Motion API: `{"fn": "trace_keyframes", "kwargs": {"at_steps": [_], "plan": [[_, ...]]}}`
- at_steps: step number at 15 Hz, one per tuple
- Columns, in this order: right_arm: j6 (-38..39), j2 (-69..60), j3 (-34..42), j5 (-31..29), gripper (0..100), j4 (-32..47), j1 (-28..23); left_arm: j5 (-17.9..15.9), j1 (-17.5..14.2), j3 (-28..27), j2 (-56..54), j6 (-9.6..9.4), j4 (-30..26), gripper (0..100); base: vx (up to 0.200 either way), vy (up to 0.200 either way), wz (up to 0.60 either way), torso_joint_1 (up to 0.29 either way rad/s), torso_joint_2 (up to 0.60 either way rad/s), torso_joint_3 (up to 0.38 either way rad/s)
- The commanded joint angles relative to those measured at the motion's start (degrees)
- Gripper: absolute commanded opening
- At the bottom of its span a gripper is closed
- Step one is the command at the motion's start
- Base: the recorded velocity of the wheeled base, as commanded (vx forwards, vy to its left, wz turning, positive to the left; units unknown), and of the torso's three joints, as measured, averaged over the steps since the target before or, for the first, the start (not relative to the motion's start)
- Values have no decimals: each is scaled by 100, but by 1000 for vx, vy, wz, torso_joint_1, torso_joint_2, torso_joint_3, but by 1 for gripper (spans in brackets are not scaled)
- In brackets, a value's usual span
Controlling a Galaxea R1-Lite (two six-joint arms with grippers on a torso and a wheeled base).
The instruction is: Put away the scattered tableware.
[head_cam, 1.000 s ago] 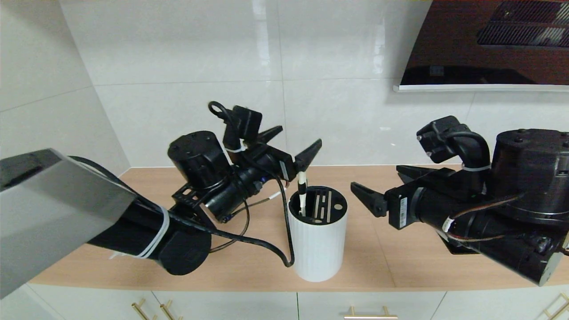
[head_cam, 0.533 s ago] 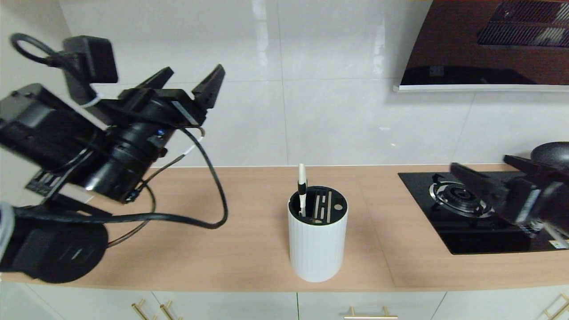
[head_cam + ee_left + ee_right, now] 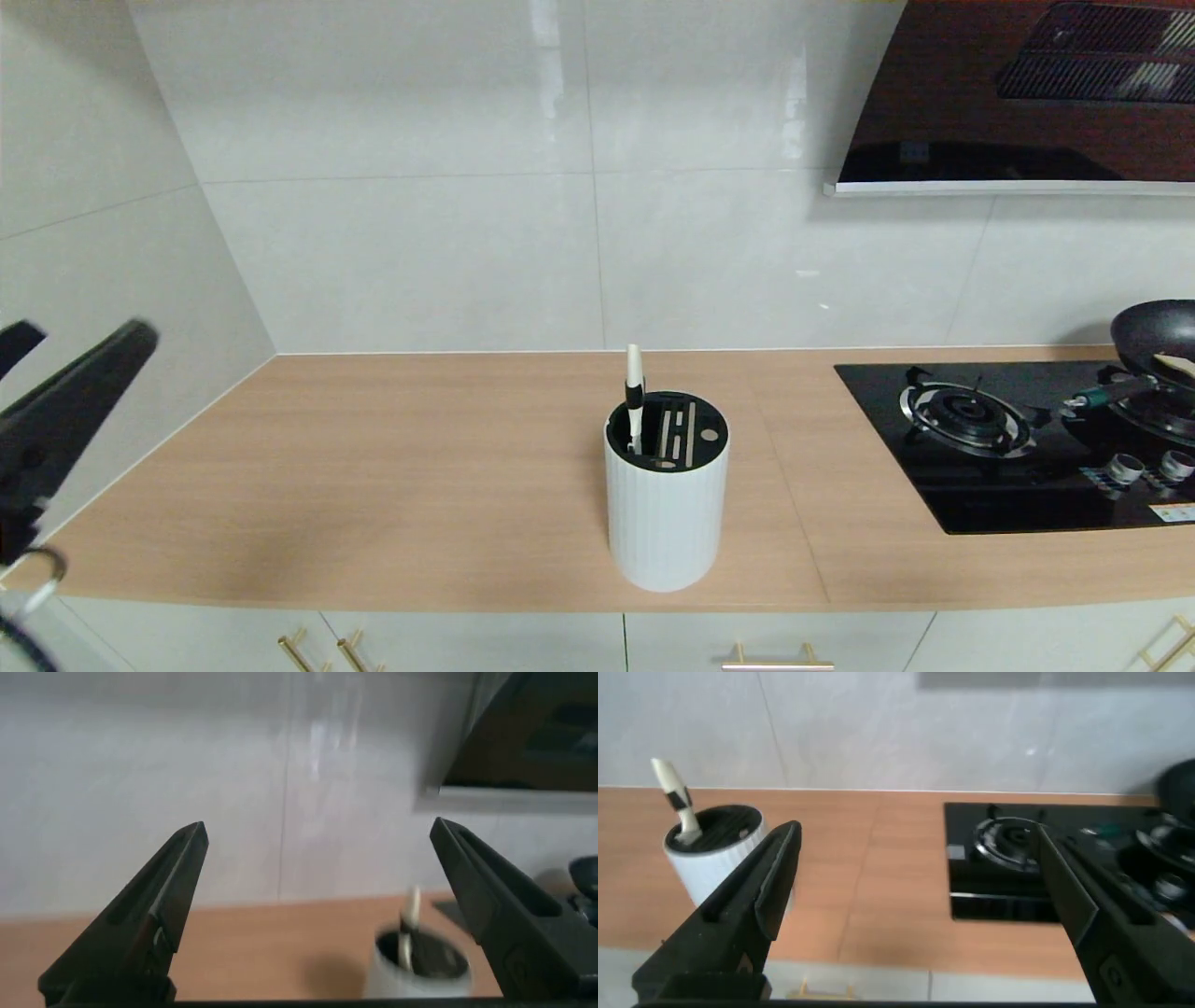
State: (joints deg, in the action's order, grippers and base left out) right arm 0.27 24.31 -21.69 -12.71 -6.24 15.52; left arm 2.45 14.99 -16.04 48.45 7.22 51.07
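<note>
The head view looks down on the counter [image 3: 420, 467]; both wrist views face the wall [image 3: 420, 140], nearly level; all share the holder [image 3: 667, 495].

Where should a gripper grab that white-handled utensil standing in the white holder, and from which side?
Grip the utensil by its exposed handle, above the rim of the holder, coming down from above. It stands nearly upright in a slot with its lower end hidden inside, so the handle is probably the only part free to pinch.
</note>
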Motion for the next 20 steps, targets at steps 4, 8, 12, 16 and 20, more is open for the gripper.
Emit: {"fn": "trace_keyframes", "kwargs": {"at_steps": [4,8,12,16,20], "plan": [[26,-1851,103,234,100,932,-594,-720,-1517,576,-4845,166,-4052,100,0,0,0,0,0,0],[-167,-2360,701,410,100,941,-1605,265,-1517,1595,-4845,-440,-3692,100,0,0,0,0,0,0],[-203,-2369,1896,-12,100,9,-1596,326,-1517,1595,-4845,-634,-4975,100,0,0,0,0,0,0],[-343,-2413,2160,-3,100,325,-1587,-271,-1517,1604,-4845,-792,-5115,100,0,0,0,0,0,0],[202,-2404,2169,1008,100,501,-1552,-271,-1517,1604,-4845,-757,-5115,100,0,0,0,0,0,0]]}}
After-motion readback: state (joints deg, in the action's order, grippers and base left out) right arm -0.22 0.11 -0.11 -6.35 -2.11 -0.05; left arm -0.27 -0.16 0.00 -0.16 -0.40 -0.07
